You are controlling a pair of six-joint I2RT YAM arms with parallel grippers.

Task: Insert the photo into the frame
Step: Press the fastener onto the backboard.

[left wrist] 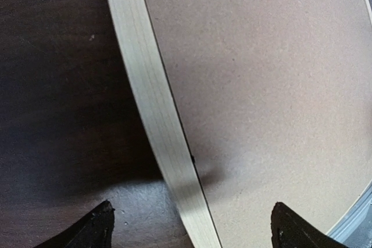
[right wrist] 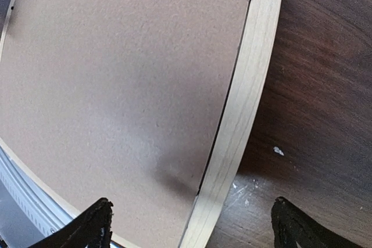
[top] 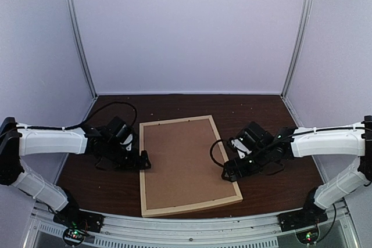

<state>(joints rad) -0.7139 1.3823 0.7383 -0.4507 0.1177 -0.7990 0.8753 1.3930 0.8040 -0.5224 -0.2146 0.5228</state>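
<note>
The frame, thin pale wood strips, lies flat in the middle of the table with a brown backing board filling it. The photo is hidden. My left gripper is open at the frame's left strip. In the left wrist view the strip runs between the wide-apart fingertips, and the left gripper holds nothing. My right gripper is open at the right strip. In the right wrist view that strip passes between its fingertips, beside the board; the right gripper is empty.
The dark brown wooden table is ringed by white walls at the back and sides. An aluminium rail runs along the near edge between the two arm bases. The frame's near strip lies close to that rail.
</note>
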